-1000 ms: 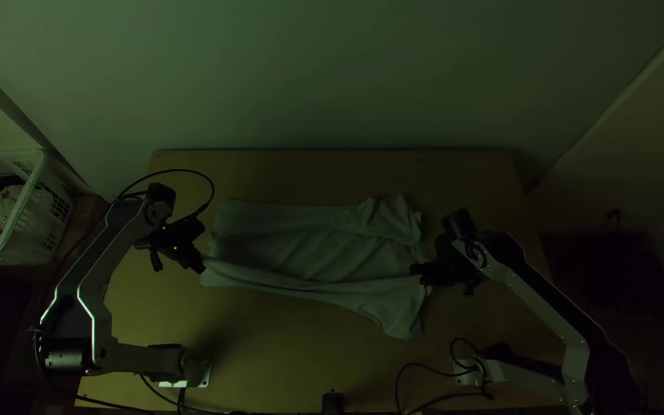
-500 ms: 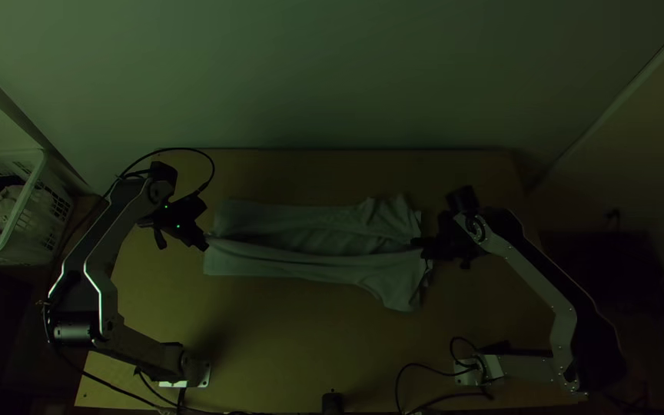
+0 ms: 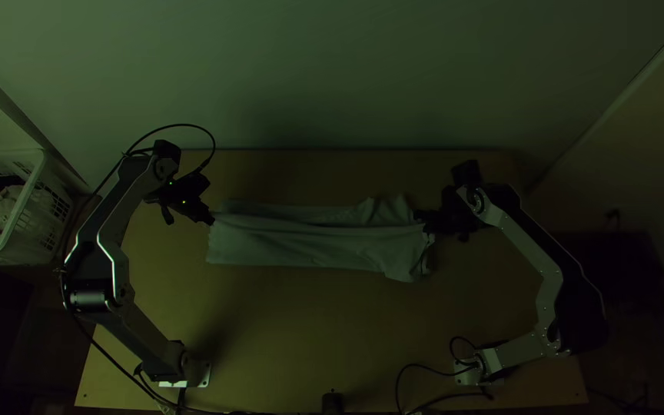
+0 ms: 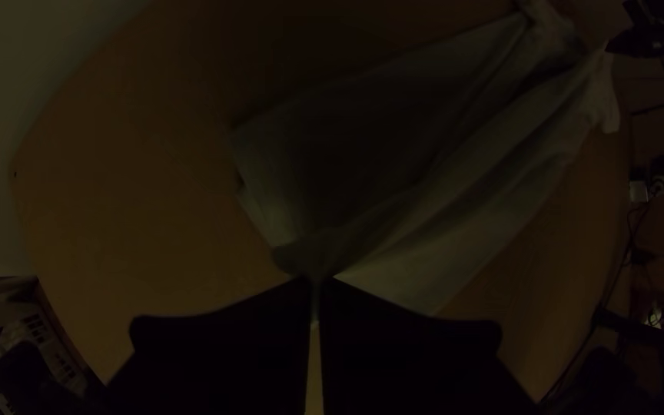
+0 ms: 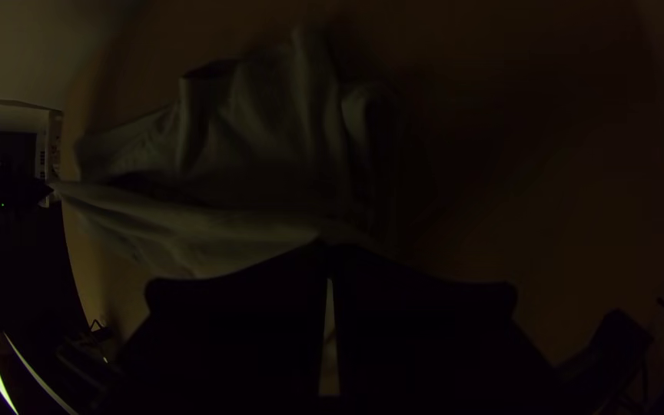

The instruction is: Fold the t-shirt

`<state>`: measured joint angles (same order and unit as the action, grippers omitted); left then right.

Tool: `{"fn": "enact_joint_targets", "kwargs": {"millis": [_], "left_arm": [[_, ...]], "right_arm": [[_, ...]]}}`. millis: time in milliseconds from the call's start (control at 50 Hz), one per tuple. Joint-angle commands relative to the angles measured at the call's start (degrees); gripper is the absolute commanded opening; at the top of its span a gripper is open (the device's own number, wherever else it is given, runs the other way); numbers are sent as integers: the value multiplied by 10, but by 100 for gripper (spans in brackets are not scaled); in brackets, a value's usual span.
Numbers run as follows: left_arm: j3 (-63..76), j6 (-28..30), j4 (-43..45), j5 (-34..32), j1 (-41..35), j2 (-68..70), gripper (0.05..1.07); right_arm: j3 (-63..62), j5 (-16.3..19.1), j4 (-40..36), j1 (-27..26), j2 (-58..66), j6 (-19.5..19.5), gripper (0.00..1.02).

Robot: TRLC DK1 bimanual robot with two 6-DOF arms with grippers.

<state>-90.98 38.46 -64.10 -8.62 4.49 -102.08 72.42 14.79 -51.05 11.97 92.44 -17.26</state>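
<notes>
Folding the t-shirt (image 3: 309, 244) lengthwise looks like the step you have in hand. It lies across the middle of the counter (image 3: 286, 330), its long sides running left to right. Your left tool (image 3: 210, 221) is clenched on the cloth at the left end, and your right tool (image 3: 418, 217) is clenched on it at the right end. Between them the held line looks lifted, with a broad panel falling to its near side and the far layer showing beyond.

Your next move, I judge, calls for carrying both ends evenly to the far edge, lowering them together and letting go once the layers line up. Watch the far right part, where the cloth is bunched; it could trap creases under the fold. Uneven travel could also skew the panel.

Off to the left stands a white basket (image 3: 31, 188) with clothes (image 3: 6, 206) inside. Cables (image 3: 402, 382) loop by the right arm's base, and a small black cylinder (image 3: 333, 403) sits at the near edge. Neither seems in your way.
</notes>
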Motion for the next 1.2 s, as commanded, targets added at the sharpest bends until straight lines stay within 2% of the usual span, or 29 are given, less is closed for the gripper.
{"fn": "enact_joint_targets", "kwargs": {"millis": [0, 300, 340, 380, 480, 520, 560, 660, 780, 840, 900, 940, 1180], "left_arm": [[-41, -19, -3, -5, -1, -32, 8], [-64, -36, 13, -6, -16, -77, 9], [-64, -38, 15, -7, -16, -80, 12], [-64, -42, 20, -7, -16, -84, 26], [-65, -46, 23, -6, -15, -94, 75], [-66, -47, 23, -6, -14, -95, 89], [-67, -47, 23, -6, -12, -95, 97], [-69, -51, 24, -7, -7, -96, 102], [-74, -63, 27, -17, 4, -95, 102], [-76, -72, 27, -23, 10, -93, 102], [-77, -78, 27, -35, 18, -88, 102], [-79, -85, 27, -39, 24, -86, 102], [-77, -115, 13, -139, 83, -75, 102]], "right_arm": [[32, -5, 6, -11, 31, 8, 2], [65, -4, 38, -20, 97, 4, 2], [66, -4, 45, -20, 105, 4, 3], [66, -4, 51, -20, 114, 4, 2], [66, -4, 78, -23, 129, 5, 2], [67, -4, 89, -26, 132, 4, 3], [66, -4, 95, -27, 133, 4, 3], [51, -4, 147, -31, 111, 5, 3], [45, -4, 170, -39, 80, 3, 29], [47, -3, 169, -41, 73, 3, 55], [45, -4, 168, -45, 66, 4, 86], [47, -3, 160, -48, 64, 6, 97], [40, -2, 136, -67, 18, 7, 98]]}}
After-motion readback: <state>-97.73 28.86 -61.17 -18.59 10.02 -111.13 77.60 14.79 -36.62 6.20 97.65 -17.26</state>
